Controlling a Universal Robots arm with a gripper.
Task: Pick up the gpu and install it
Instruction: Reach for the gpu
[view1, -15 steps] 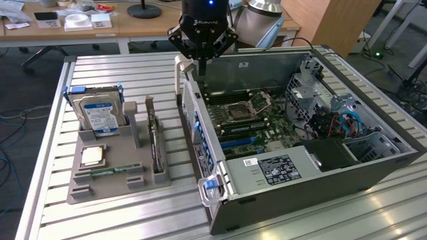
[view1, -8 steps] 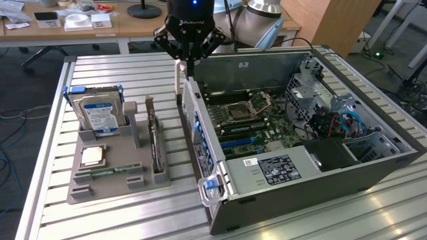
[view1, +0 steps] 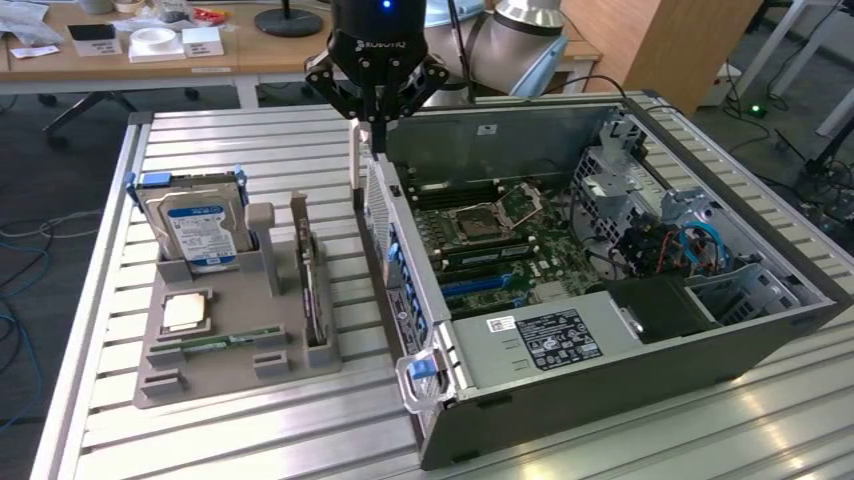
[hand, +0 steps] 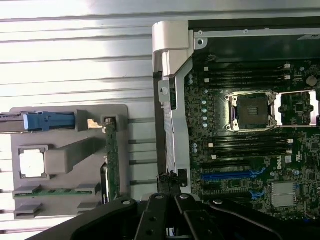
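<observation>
The gpu (view1: 310, 285) stands on its edge in a slot of the grey holder (view1: 220, 375) on the exterior view's left; in the wrist view the gpu (hand: 111, 155) shows edge-on, green with a dark face. My gripper (view1: 378, 128) hangs shut and holds nothing, above the back corner of the open computer case (view1: 627, 330), a good way behind and above the gpu. The gripper (hand: 168, 189) in the wrist view sits over the case's side wall, its fingers pressed together. The motherboard (hand: 250, 145) lies bare inside the case, with a blue slot (hand: 227, 175).
The holder also carries a silver hard drive (view1: 200, 228) standing upright, a processor chip (view1: 184, 312) and a narrow green RAM stick (view1: 214, 342). The case's upright wall (view1: 387, 240) stands between holder and motherboard. A slatted metal table (view1: 240, 140) carries everything.
</observation>
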